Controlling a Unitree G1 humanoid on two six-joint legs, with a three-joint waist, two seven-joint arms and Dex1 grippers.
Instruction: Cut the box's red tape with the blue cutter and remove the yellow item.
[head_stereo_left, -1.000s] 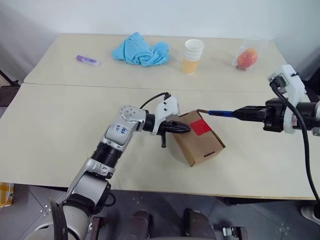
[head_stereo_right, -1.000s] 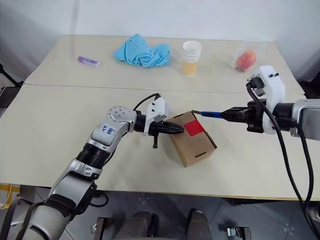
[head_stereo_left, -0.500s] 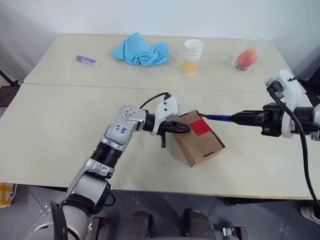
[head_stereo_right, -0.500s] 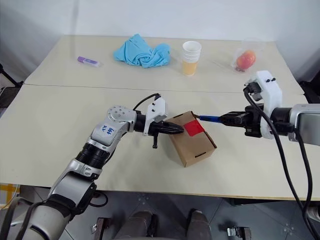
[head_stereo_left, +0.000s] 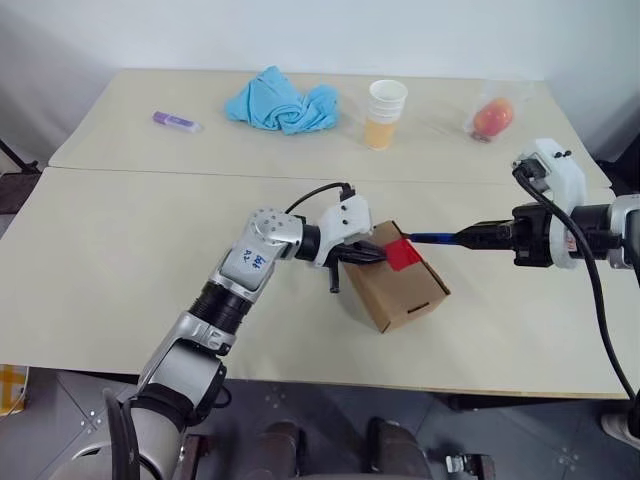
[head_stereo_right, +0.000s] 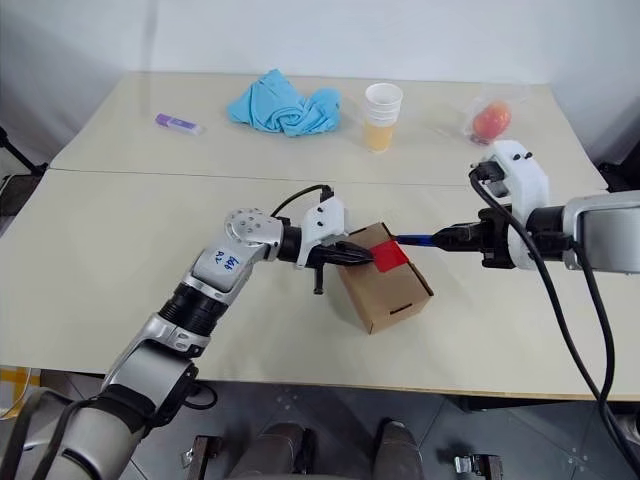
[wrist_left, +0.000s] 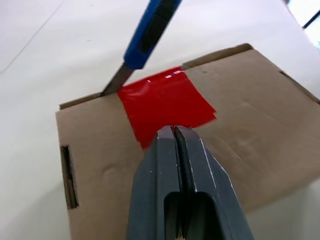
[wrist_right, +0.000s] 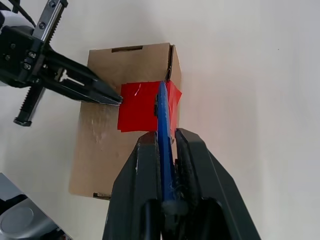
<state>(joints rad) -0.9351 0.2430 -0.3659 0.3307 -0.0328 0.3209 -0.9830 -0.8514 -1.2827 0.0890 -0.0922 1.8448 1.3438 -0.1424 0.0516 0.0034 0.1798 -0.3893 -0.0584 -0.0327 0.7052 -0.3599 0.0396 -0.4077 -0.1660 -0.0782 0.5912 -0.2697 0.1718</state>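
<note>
The brown box (head_stereo_left: 405, 290) lies closed on the near table, the red tape (head_stereo_left: 403, 254) on its top. My left gripper (head_stereo_left: 378, 256) is shut, with nothing between its fingers. Its tips (wrist_left: 175, 132) sit at the edge of the red tape (wrist_left: 161, 102), on or just over the box top. My right gripper (wrist_right: 167, 136) is shut on the blue cutter (head_stereo_left: 436, 238). The cutter comes in from the right, and its blade meets the tape's far edge at the flap seam (wrist_left: 111, 86). The yellow item is hidden.
On the far table lie a blue cloth (head_stereo_left: 282, 100), a stack of white and orange paper cups, a reddish fruit in clear plastic (head_stereo_left: 493, 118) and a short purple stick (head_stereo_left: 175, 121). A seam runs between the two tables (head_stereo_left: 150, 170).
My left gripper has slid right over the box top to the tape's edge. The cutter's tip has dipped from above the box corner down to the tape.
</note>
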